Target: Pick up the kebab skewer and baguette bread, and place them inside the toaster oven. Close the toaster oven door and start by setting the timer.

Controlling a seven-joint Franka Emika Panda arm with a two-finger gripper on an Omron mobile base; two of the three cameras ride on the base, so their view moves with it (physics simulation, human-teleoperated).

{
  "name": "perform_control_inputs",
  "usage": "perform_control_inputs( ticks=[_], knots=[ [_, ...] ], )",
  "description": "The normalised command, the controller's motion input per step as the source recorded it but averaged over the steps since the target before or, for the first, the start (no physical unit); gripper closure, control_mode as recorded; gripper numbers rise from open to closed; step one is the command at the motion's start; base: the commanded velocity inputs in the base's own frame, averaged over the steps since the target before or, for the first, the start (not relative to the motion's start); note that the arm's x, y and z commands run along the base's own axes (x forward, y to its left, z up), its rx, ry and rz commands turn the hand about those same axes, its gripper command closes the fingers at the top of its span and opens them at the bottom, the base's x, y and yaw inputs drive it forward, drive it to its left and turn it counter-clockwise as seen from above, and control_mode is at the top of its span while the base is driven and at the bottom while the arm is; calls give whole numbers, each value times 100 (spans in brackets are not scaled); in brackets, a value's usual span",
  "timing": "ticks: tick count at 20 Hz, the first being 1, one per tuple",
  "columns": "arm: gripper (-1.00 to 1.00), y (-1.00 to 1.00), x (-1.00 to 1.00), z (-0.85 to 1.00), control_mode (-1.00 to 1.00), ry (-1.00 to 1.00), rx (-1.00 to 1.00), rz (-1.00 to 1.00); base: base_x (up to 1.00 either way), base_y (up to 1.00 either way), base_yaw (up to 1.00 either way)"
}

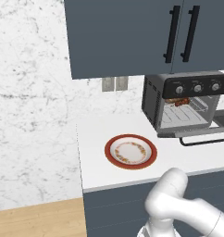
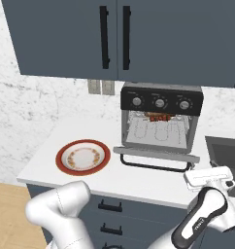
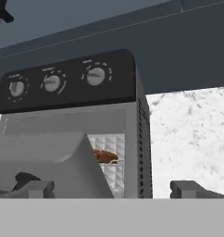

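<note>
While the gripper (image 3: pixel 113 187) waits with fingers wide, just below the lowered toaster oven door (image 3: pixel 44 159), one finger could catch its edge when lifting.

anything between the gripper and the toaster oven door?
Nothing visible. The open gripper sits low in front of the counter edge, and the toaster oven door hangs open toward it with only bare counter between. The plate lies off to the side.
</note>
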Motion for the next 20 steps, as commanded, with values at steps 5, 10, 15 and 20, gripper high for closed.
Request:
perform_control_inputs(
  ticks=[5,10,15,20],
  knots=[
    [-100,4,21,43,-100,-16,4,1,0,0,0],
    [-100,12,22,38,-100,-13,2,0,0,0,0],
    [-100,17,29,30,-100,-12,1,0,0,0,0],
    [-100,21,34,27,-100,-11,0,0,0,0,0]
  ],
)
